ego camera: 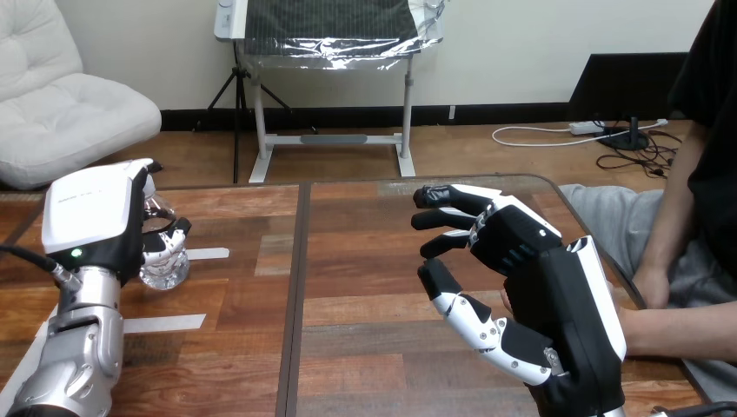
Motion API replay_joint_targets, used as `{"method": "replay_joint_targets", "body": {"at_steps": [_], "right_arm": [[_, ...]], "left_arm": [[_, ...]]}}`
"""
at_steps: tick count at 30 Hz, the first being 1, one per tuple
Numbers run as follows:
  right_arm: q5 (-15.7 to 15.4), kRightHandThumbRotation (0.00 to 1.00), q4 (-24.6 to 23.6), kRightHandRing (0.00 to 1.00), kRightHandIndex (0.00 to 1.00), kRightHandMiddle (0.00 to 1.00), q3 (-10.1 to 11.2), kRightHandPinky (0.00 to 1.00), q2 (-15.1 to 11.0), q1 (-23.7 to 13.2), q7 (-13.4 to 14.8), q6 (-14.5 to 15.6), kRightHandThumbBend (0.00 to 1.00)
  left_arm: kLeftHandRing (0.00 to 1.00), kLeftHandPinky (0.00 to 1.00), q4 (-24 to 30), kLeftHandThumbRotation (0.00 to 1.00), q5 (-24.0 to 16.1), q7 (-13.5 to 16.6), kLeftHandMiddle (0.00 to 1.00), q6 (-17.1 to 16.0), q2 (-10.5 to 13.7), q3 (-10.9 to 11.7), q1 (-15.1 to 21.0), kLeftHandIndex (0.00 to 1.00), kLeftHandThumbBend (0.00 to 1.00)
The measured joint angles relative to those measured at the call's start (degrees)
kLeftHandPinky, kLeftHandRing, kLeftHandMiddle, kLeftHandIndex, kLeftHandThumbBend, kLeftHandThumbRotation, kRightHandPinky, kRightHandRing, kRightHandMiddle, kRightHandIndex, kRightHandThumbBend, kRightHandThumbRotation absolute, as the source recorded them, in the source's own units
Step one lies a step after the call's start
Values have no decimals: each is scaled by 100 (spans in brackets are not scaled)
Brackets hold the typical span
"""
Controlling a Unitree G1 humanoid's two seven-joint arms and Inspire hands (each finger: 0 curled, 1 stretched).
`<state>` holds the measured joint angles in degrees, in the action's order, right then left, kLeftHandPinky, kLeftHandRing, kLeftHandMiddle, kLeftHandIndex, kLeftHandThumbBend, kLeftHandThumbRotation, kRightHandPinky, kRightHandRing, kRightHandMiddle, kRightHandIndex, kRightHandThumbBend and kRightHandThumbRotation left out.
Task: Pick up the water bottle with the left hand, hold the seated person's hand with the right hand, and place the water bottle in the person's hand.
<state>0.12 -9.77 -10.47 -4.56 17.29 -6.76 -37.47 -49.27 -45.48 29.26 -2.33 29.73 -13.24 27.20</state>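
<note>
While the left robot hand is open around the water bottle, right robot hand splays.

Wooden table, white tape strips at left

Wooden table, dark seam down middle. Water bottle upright on left part. Two white tape strips near bottle. Person's forearm rests at right edge.
</note>
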Motion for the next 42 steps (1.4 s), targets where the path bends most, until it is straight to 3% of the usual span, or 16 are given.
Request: {"method": "replay_joint_targets", "body": {"at_steps": [23, 42], "right_arm": [[-14, 0, 0, 66, 67, 73, 30, 54, -16, 0, -7, 0, 45], [0, 0, 0, 66, 67, 72, 50, 54, -19, 0, -25, 0, 44]], "left_arm": [[74, 64, -125, 17, 206, -60, 79, -1, 0, -26, 90, 77, 53], [61, 54, -237, 1, 369, 163, 65, -111, 6, -11, 213, 67, 59]]}}
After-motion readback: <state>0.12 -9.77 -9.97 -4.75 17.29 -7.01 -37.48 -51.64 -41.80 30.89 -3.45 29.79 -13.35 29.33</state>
